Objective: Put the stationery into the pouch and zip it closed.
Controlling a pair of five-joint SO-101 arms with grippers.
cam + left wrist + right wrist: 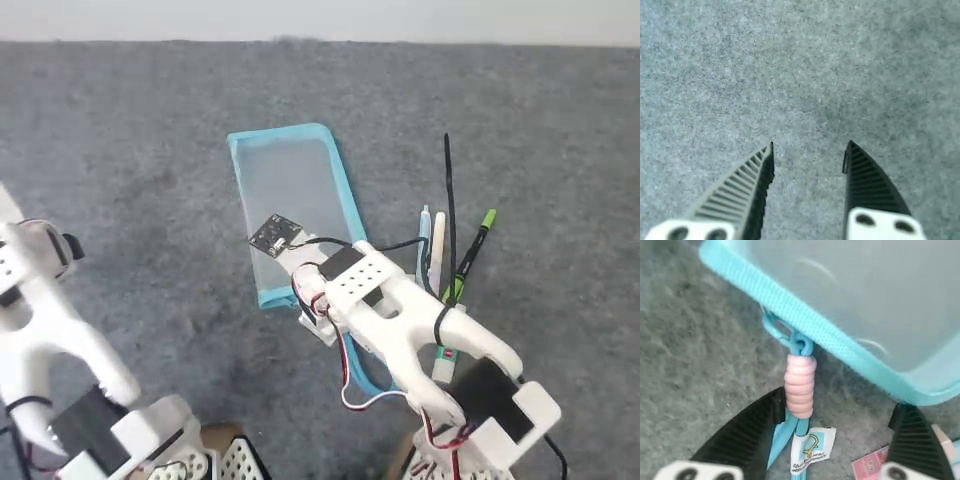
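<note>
Right gripper (840, 405): fingers spread, pink zipper pull (800, 385) hard by one finger, off-centre; your pinch may slip. Pouch (865, 300) beyond, flat on the mat (150, 150); pens (437, 250) beside it, outside. Zip now and you shut them out. Left gripper (810, 150): fingers spread over bare mat.

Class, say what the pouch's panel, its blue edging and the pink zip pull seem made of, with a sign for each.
Panel: probably translucent matte plastic or mesh; cloudy see-through. Edging: woven fabric tape; dotted weave. Pink zip pull: likely soft rubber; matte ridged rings.

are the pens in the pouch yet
Out: the pens lie on the table beside the pouch, apart from it.
</note>
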